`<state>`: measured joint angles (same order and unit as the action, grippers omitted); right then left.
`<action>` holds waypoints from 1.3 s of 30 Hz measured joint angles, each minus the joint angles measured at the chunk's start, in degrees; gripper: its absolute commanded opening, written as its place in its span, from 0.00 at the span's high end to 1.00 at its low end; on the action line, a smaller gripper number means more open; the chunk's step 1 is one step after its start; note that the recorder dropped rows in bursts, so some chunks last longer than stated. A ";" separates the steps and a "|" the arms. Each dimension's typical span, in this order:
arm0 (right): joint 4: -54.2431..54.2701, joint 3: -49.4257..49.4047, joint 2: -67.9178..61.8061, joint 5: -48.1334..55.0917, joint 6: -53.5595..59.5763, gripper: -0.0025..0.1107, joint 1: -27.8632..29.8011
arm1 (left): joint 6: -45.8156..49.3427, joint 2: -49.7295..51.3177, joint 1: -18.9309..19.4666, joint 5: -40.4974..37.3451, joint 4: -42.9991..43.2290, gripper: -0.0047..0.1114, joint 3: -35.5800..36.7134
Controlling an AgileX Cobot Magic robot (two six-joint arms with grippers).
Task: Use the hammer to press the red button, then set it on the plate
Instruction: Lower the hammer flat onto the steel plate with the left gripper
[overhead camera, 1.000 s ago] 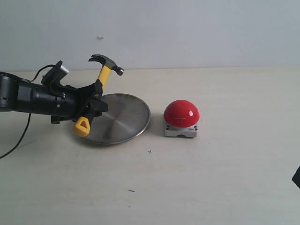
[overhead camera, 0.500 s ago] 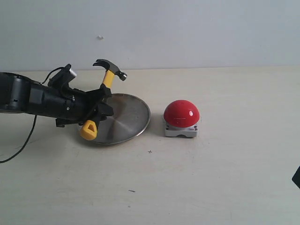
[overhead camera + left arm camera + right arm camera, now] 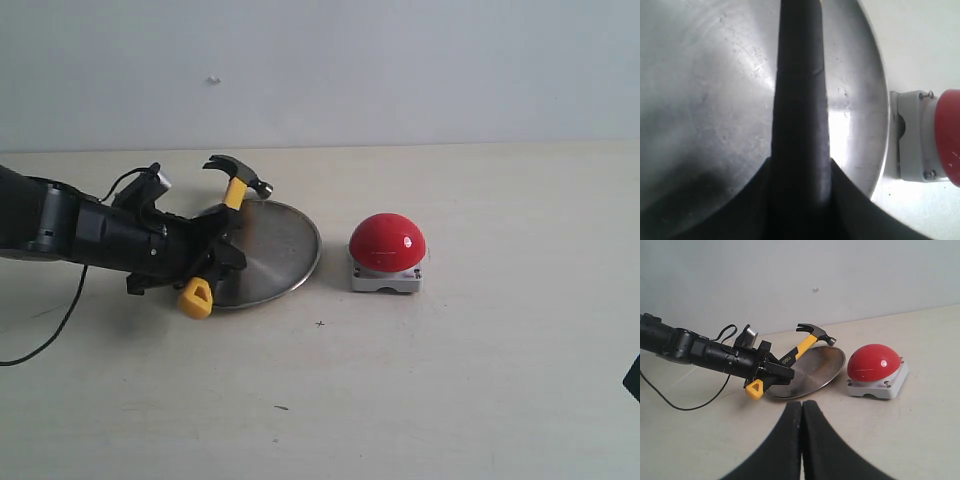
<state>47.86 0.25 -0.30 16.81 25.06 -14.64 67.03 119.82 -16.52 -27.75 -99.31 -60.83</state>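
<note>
Left tool (image 3: 215, 255) grips the hammer (image 3: 234, 191) above beige tabletop (image 3: 450, 380), pale wall (image 3: 400, 70) behind.

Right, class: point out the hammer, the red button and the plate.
hammer (image 3: 233, 194), exterior view, yellow handle just below head.
red button (image 3: 387, 241), exterior view, middle of the dome.
plate (image 3: 281, 246), exterior view, bare inner surface.

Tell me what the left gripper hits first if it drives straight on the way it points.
Probably the plate, just ahead of the left gripper holding the hammer; the red button sits beyond. Depth is unclear.
</note>
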 measured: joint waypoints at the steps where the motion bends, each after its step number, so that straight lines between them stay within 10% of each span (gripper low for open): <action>1: 0.00 0.00 0.00 0.00 0.00 0.98 0.00 | -0.11 0.00 -0.51 -0.10 0.00 0.96 0.00; 10: 0.00 0.00 0.00 0.00 0.00 0.98 0.00 | -0.22 0.00 -1.83 -0.47 0.00 0.94 0.00; 18: 0.00 0.00 0.00 0.00 0.00 0.98 0.00 | -0.40 0.00 -1.83 -1.44 -0.12 0.53 -0.25; 39: 0.00 0.00 0.00 0.00 0.00 0.98 0.00 | -5.82 -1.66 1.55 -7.69 3.96 0.53 -0.23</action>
<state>47.86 0.25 -0.30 16.81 25.06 -14.64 61.21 118.16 -14.97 -35.44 -95.35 -61.07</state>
